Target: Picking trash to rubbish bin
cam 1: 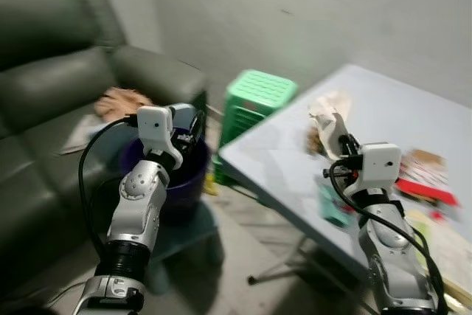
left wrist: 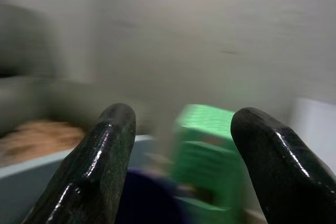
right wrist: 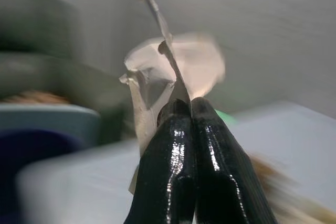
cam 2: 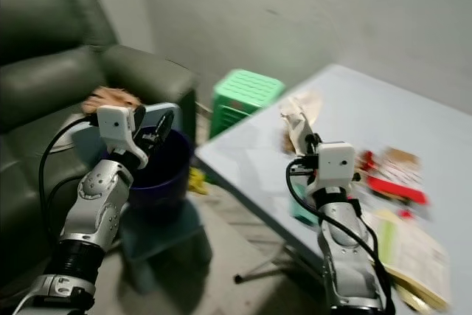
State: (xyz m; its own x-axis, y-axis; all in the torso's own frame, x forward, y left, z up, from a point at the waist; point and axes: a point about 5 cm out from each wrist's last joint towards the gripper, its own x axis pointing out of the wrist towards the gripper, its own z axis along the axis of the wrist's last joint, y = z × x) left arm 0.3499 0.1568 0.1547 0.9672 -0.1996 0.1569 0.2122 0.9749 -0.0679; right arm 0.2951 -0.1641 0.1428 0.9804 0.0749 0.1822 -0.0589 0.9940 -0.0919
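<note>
Green ribbed stool (cam 1: pixel 254 101), dark-blue bin (cam 2: pixel 164 161)

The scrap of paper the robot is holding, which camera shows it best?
The right wrist view: the pale paper scrap stands close up, pinched between the right gripper's shut fingers. Both eye views show it small and blurred above the table. The left wrist view faces the green stool.

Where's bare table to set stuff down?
Free: the table's far stretch toward the wall, and the near-left corner beside the green stool. Crowded: the right edge, with red packets and papers.
</note>
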